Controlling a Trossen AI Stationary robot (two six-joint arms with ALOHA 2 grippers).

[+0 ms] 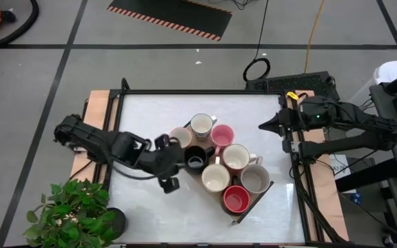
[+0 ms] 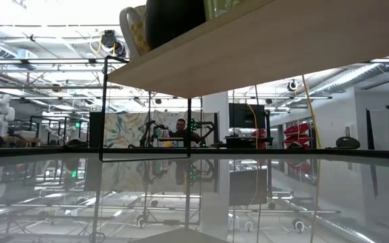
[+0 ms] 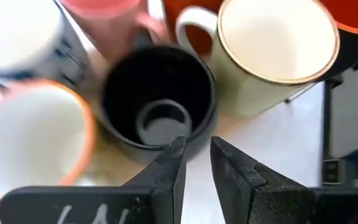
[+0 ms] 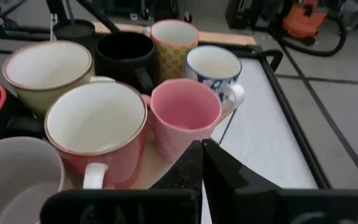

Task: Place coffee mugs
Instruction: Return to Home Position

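Observation:
Eight mugs stand upright, bunched on the wooden tray (image 1: 252,202) in the table's middle. They are white with blue marks (image 1: 202,125), pink (image 1: 222,135), yellow-patterned (image 1: 180,138), black (image 1: 196,160), pink with a cream inside (image 1: 236,157), cream (image 1: 215,178), grey (image 1: 255,179) and red (image 1: 236,200). My left gripper (image 1: 179,153) (image 3: 197,149) is at the tray's left side. It is open by a narrow gap, with its fingertips just before the black mug's (image 3: 157,99) outer wall. My right gripper (image 1: 264,126) (image 4: 202,146) is shut and hangs right of the tray, facing the pink mug (image 4: 184,115).
A potted plant (image 1: 71,213) stands at the table's near left corner, beside the left arm. The low view looks under the tray's wooden board (image 2: 269,47) and its black wire end (image 2: 147,108). Bare table lies left of the tray (image 1: 143,117) and along the near edge (image 1: 185,220).

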